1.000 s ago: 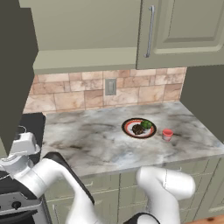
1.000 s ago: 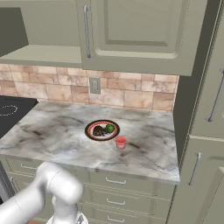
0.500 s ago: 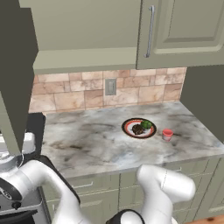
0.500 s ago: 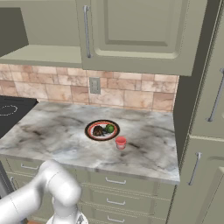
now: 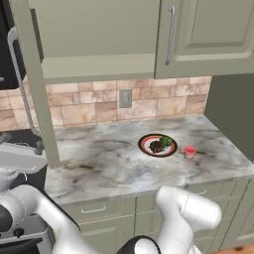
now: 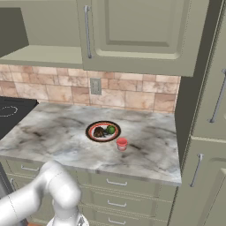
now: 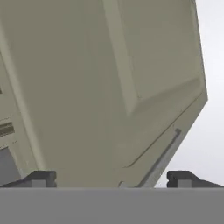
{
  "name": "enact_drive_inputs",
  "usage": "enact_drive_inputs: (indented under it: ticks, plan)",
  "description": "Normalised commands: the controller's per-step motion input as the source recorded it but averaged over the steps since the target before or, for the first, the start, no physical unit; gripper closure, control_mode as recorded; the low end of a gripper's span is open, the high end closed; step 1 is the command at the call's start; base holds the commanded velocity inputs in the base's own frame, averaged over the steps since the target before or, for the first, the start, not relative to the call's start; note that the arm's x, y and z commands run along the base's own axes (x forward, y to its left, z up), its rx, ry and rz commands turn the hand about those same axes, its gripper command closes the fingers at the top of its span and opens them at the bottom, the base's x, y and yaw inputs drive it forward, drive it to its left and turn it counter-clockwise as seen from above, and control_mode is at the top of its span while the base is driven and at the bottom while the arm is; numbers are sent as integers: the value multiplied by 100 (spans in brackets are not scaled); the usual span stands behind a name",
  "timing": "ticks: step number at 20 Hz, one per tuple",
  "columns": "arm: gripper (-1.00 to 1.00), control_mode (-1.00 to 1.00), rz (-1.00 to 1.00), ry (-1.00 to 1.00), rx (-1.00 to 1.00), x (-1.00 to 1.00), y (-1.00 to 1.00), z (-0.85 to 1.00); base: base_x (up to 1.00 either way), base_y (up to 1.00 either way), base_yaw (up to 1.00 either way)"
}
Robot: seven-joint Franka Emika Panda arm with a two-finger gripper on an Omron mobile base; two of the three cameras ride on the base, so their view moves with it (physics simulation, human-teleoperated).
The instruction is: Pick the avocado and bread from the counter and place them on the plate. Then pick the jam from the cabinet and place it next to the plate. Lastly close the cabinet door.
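Avocado (image 5: 166,141), small, glossy and green, on the plate (image 5: 148,140), just beside the bread (image 5: 157,147), a dark brown lumpy piece; the two seem to touch, but too small to be sure. Plate round and flat, red-orange and black rim, white centre mostly covered by the food. Jam (image 5: 189,152), a squat jar with red lid and paler body, upright on the worktop (image 5: 109,163) just beside the plate, toward the front edge. No label or writing readable on jar or plate.

Worktop of grey-white marbled stone with brownish veins, over beige-olive drawers (image 6: 117,182) with thin metal handles. Behind, a wall of tan stone tiles with a pale socket plate (image 5: 125,98).

Above, the cabinet (image 5: 94,30), beige-olive. Cabinet door (image 5: 42,99) standing open, seen edge-on in the left base view as a tall narrow slab, its top cut off by the frame. In the hand view, the door panel (image 7: 109,87) very close, flat with a recessed rectangle, tilted.

End effector (image 7: 111,178) fully open, two dark tips wide apart, nothing between them.
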Motion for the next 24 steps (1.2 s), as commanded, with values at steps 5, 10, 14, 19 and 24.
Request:
enact_drive_inputs:
  ticks: [5,10,14,19,24]
  plan:
    - [-100,-100,25,15,41,-29,-66,39,0,0,0]
    - [-100,-100,24,21,43,-20,-70,40,0,0,0]
    - [-100,-100,21,29,42,0,-72,44,0,0,0]
    - [-100,-100,12,37,39,30,-91,28,0,0,0]
    - [-100,-100,16,35,31,75,-95,0,0,0,0]
